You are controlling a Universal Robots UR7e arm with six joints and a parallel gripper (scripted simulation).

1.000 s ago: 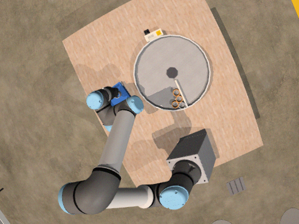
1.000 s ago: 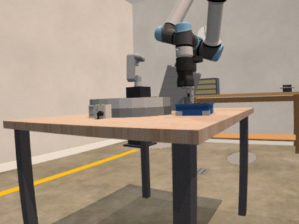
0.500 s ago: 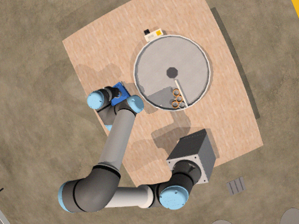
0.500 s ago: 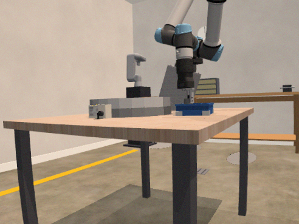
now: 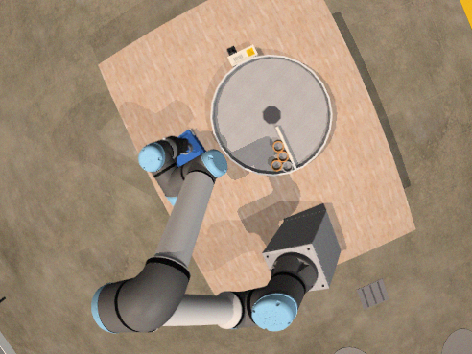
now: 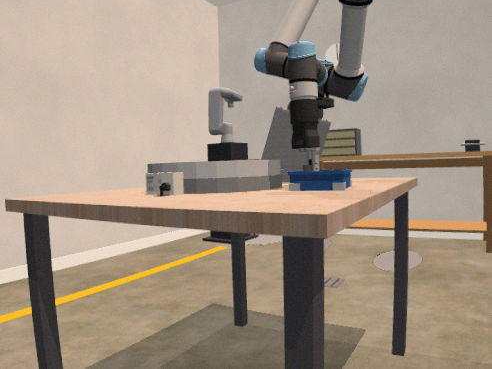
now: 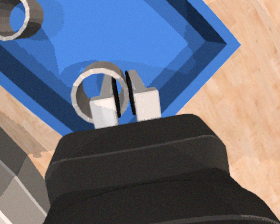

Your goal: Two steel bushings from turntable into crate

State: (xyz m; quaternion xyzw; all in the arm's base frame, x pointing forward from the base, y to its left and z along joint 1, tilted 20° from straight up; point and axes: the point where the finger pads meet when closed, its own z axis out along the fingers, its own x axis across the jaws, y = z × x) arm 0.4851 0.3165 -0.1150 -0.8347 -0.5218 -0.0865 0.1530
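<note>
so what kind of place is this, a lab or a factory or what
Most likely a factory or workshop cell: a concrete floor with a yellow line, an arm on a grey pedestal, a wooden table carrying a turntable of bushings and a blue crate.

top view: hangs high above me, facing straight down; the whole table (image 5: 144,72) fills the frame's middle, floor on every side. exterior view: stands low beyond one table corner, looking level across the tabletop (image 6: 225,207) toward the far wall. wrist view: rides on my own arm, very near, looking down past my fingers. shared by all three: the blue crate (image 5: 188,154) (image 6: 320,179) (image 7: 156,28). top and exterior also share the turntable (image 5: 288,86) (image 6: 220,170).
</note>
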